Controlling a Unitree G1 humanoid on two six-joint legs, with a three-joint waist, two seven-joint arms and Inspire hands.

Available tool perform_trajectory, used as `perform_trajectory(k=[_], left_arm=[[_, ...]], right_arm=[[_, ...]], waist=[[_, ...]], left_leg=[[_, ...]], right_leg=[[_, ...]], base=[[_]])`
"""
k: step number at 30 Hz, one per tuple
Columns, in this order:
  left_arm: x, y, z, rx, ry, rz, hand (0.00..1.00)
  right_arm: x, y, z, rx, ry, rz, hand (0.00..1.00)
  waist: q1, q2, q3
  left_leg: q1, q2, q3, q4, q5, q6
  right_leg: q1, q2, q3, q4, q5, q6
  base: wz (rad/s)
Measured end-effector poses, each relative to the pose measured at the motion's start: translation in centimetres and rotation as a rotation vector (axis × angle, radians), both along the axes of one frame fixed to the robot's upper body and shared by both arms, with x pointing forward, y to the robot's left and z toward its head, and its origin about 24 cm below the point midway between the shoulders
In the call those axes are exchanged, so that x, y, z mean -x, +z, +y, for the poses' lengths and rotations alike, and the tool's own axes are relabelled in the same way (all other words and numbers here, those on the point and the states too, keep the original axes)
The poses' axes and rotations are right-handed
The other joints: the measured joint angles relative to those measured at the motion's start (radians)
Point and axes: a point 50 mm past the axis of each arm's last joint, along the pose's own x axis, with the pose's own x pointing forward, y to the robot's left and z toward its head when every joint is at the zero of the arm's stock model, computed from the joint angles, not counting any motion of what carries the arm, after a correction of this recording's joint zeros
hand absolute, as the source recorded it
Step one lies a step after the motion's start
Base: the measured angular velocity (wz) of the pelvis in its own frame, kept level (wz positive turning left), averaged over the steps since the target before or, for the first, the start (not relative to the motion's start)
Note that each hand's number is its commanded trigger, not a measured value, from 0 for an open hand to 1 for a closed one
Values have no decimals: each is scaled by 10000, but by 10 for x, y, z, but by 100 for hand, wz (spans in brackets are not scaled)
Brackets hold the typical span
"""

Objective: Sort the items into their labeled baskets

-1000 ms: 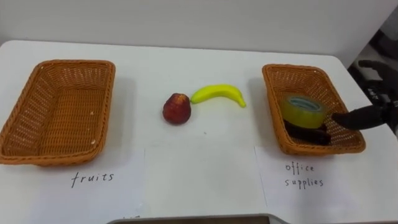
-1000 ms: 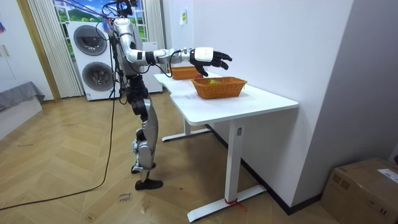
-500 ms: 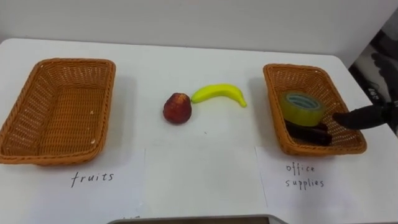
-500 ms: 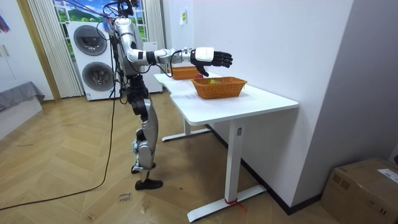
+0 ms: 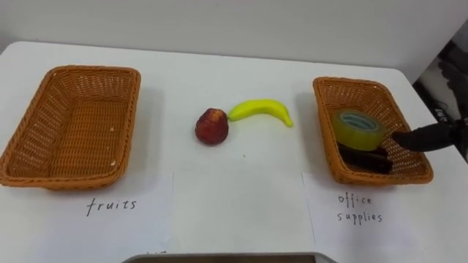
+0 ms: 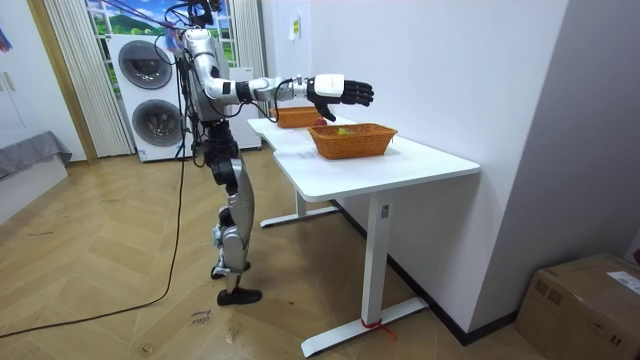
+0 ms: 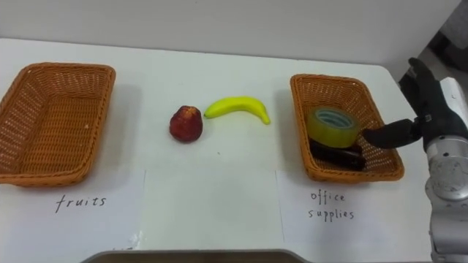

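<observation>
Across the frame spreads the white table [image 5: 183, 77], with one wicker basket [image 5: 45, 124] at the left and a second wicker basket [image 5: 358, 82] at the right. At the right edge the right hand [image 7: 433, 117] hangs beside the second basket's right rim, fingers spread and holding nothing, thumb reaching in over the basket. In the centre a yellow banana [image 5: 261, 110] and a red apple [image 5: 211, 126] lie just beside each other, outside both baskets. The right basket holds a yellowish tape roll [image 5: 358, 126] and, below it, a dark flat object [image 5: 365, 158].
</observation>
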Motion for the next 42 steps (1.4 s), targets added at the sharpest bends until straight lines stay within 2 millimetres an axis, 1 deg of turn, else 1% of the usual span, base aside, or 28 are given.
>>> perform_trajectory(k=[7, 10, 11, 15, 18, 20, 22, 26, 30, 37, 42], left_arm=[[1, 0, 0, 110, -4, 33, 0], [1, 0, 0, 108, -13, 64, 0], [2, 0, 0, 97, -11, 72, 0], [1, 0, 0, 28, -12, 67, 0], [1, 0, 1, -84, -4, 55, 0], [1, 0, 1, -88, -3, 51, 0], [0, 0, 1, -87, -7, 43, 0], [0, 0, 1, -64, -18, 5, 0], [0, 0, 0, -52, -19, 19, 0], [5, -1, -1, 6, 42, 258, 0], [2, -1, -2, 29, -95, 201, 0]], right_arm=[[0, 0, 0, -3, 17, 9, 0], [0, 1, 1, 16, 34, -23, 0], [0, 1, 1, 9, 39, -45, 0], [-1, 2, 2, -272, 79, -200, 0], [-2, 10, 5, -281, 246, -527, 0], [-3, 23, 12, -45, 536, -1035, 0], [-4, 30, 15, 59, 707, -1337, 0], [-4, 44, 24, 168, 1073, -1903, 0], [-4, 51, 28, 230, 1267, -2180, 0], [-4, 52, 30, 284, 1352, -2222, 0], [-3, 62, 36, 462, 1561, -2611, 0]], waist=[[6, 7, -3], [21, 38, -12], [15, 62, 1], [10, 99, -1], [14, 131, -3], [11, 156, -7], [25, 143, -12], [172, 126, -6], [267, 128, 5], [391, 72, 28], [547, 91, 59]], left_leg=[[14, 5, -1, 0, 0, 0], [35, 6, -1, 0, 0, 0], [29, 7, -4, 0, 0, 0], [44, 9, -28, -42, 0, -1], [45, 7, -29, -47, 0, 0], [27, 9, -3, -57, 1, 1], [26, 8, 29, -63, 1, 1], [51, 16, 112, -91, 1, 1], [61, 17, 113, -109, 1, 1], [19, 16, 121, -116, 0, 0], [4, 20, 121, -113, -3, -2]], right_leg=[[13, 0, -3, 3, 0, 0], [48, 0, -17, 3, 1, -1], [72, 0, -43, -1, 1, -1], [107, 0, -51, -8, 1, -1], [99, -1, -38, -1, 0, -1], [56, 6, 6, 17, 0, 0], [42, 9, 22, 22, 0, 0], [24, 16, 82, 30, 0, 0], [30, 15, 78, 22, 0, 0], [18, 28, 35, 7, 1, -1], [-1, 34, 4, 5, 1, 0]], base=[[0], [0], [0], [1], [0], [-4], [-3], [-4], [0], [0], [0]])
